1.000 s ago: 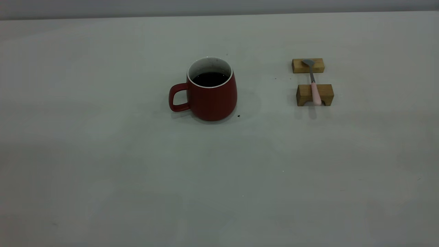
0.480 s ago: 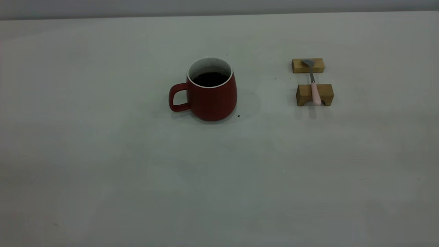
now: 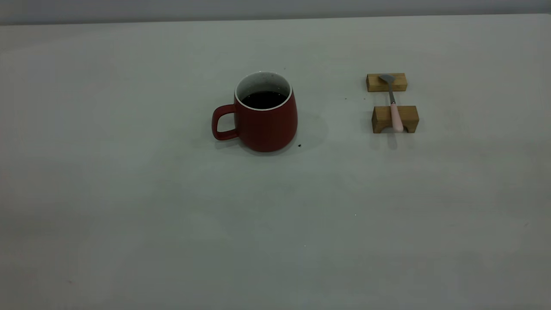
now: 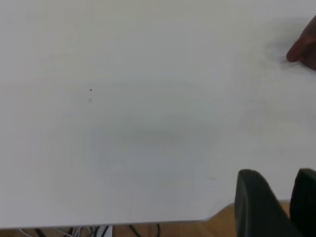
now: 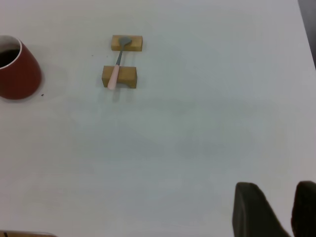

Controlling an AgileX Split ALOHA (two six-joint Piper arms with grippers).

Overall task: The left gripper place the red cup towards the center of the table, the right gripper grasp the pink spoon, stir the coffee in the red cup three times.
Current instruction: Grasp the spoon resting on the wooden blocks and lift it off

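Looks like a lab / robot test bench, not a home or kitchen. Evidence: wide plain off-white tabletop point(image 3: 172, 206) w/ only staged props — one red cup point(image 3: 262, 116) of dark coffee point(image 3: 263, 99), pink spoon point(image 3: 394, 110) laid across two small wooden blocks point(image 3: 395, 119) as a rest. Plain grey wall strip behind, no decor. Left wrist view shows tabletop edge w/ dark cables point(image 4: 148, 231) hanging below and a wood-tone floor point(image 4: 217, 224). Black claw fingers point(image 5: 254, 212) sit in the corner of each wrist cam.
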